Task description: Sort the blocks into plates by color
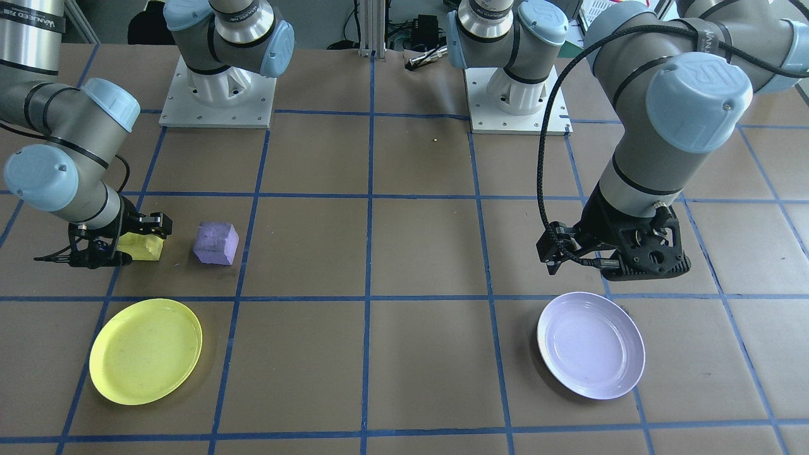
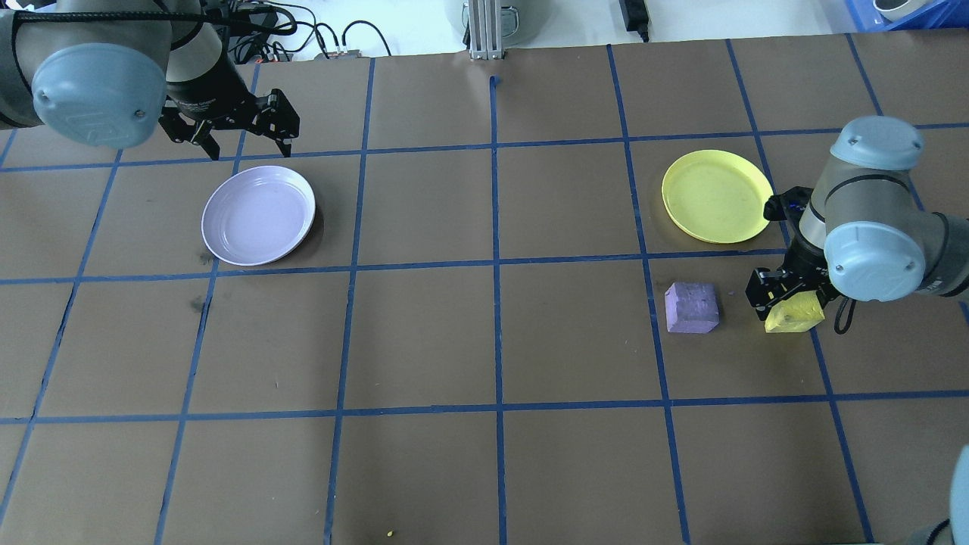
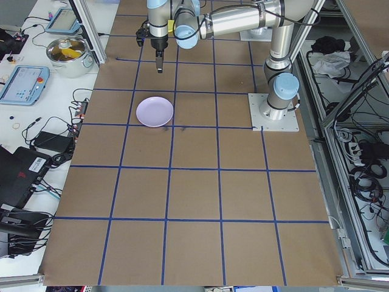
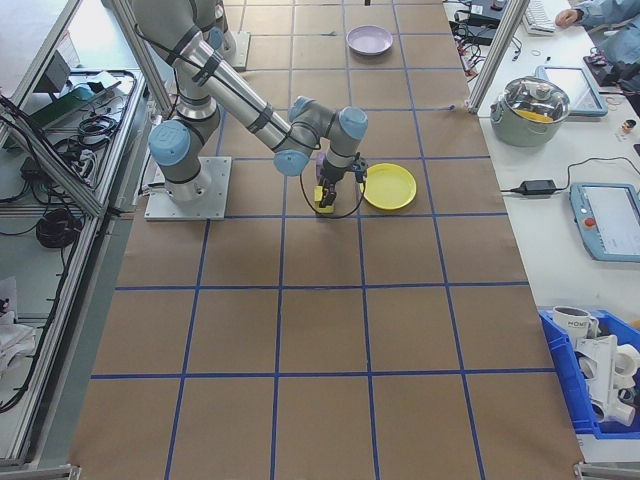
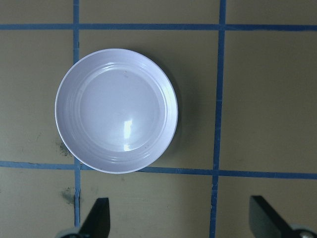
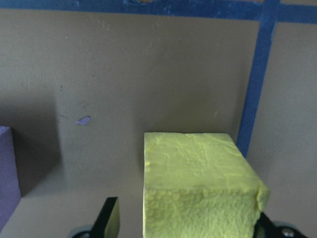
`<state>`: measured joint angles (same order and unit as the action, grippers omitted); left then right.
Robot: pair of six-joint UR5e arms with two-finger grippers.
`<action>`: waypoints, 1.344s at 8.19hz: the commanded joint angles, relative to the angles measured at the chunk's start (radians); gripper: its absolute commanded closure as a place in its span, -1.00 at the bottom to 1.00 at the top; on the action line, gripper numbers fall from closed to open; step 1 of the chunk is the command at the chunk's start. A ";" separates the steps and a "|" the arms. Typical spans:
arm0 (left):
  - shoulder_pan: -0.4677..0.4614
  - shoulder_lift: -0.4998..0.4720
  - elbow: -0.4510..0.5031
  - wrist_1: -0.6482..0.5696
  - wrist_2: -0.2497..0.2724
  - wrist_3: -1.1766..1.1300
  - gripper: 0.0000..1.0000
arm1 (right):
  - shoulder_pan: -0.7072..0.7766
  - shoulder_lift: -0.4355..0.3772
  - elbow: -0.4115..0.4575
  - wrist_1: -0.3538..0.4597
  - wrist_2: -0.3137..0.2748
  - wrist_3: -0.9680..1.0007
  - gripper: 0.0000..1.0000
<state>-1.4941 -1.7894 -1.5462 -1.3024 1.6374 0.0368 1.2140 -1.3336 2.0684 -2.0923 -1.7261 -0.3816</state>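
Observation:
The yellow block (image 1: pixel 144 246) rests on the table between the fingers of my right gripper (image 1: pixel 129 243), which is open around it; in the right wrist view the yellow block (image 6: pixel 198 183) fills the gap, with a slit beside one finger (image 6: pixel 110 218). The purple block (image 2: pixel 691 307) sits apart, just beside it. The yellow plate (image 2: pixel 715 195) lies empty close to both blocks. My left gripper (image 2: pixel 246 140) hangs open and empty just beyond the empty lavender plate (image 2: pixel 257 216), which also appears in the left wrist view as the lavender plate (image 5: pixel 116 110).
Two arm bases (image 1: pixel 218 95) stand at the robot's side of the table. A side bench holds a lidded pot (image 4: pixel 538 105), tablets and cables. A person's hand (image 4: pixel 578 14) rests at the bench's far end. Blue tape lines grid the brown tabletop (image 2: pixel 492 333).

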 commanded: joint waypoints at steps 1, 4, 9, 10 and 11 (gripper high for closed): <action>0.000 -0.002 0.001 0.000 0.001 0.000 -1.00 | 0.005 -0.039 -0.161 0.198 0.011 0.019 0.87; 0.000 -0.001 0.005 0.000 0.001 0.000 -1.00 | 0.051 0.088 -0.420 0.296 0.094 0.140 0.85; 0.000 -0.004 0.005 0.008 0.001 0.000 -1.00 | 0.150 0.263 -0.493 0.184 0.092 0.188 0.51; 0.002 -0.004 0.005 0.008 0.001 0.000 -1.00 | 0.150 0.271 -0.493 0.182 0.094 0.194 -0.52; 0.002 -0.002 0.005 0.008 0.001 0.000 -1.00 | 0.150 0.271 -0.492 0.182 0.099 0.202 -1.00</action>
<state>-1.4932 -1.7926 -1.5417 -1.2964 1.6383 0.0368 1.3629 -1.0735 1.5728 -1.9026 -1.6330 -0.1874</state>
